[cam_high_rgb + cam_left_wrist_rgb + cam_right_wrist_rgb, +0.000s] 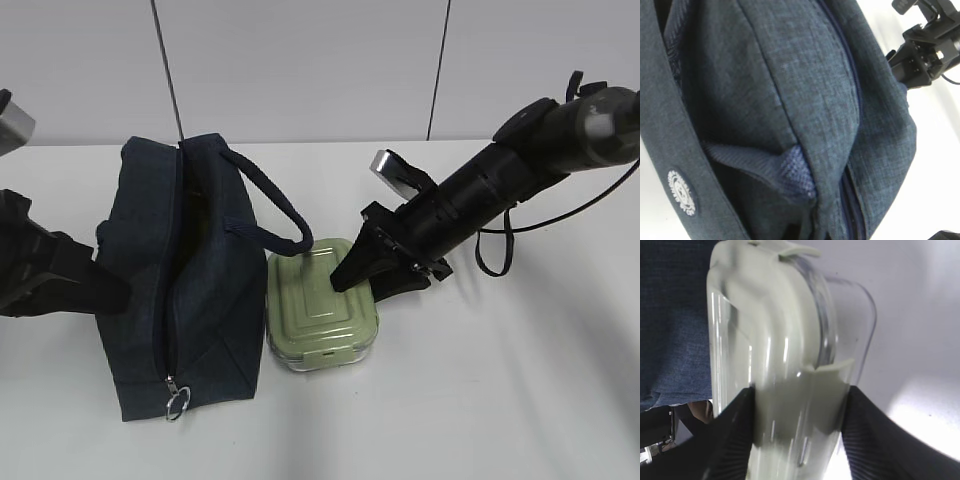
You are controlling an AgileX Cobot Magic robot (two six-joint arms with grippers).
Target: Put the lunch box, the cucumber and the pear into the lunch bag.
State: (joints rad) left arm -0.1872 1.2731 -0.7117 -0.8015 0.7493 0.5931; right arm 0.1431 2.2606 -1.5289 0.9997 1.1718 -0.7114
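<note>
The box (pixel 322 305), a rounded rectangle with a ribbed sage-green lid over a clear glass base, is seen at lower centre of the exterior frame, just beside the bag (pixel 180 290) on its right. Its long axis runs from the lower front edge up and slightly left toward the back. The right gripper (pixel 355 272) is set over the box's far right end; in the right wrist view the black fingers (pixel 732 435) are pressed on both sides of the box, so it is gripped. Bare white table (pixel 500 400) lies open to the right and front of the box. The navy bag stands unzipped along its top, ring pull (pixel 177 403) hanging at the near end. The left gripper is visible; it is closed, held against the bag's left side.
</note>
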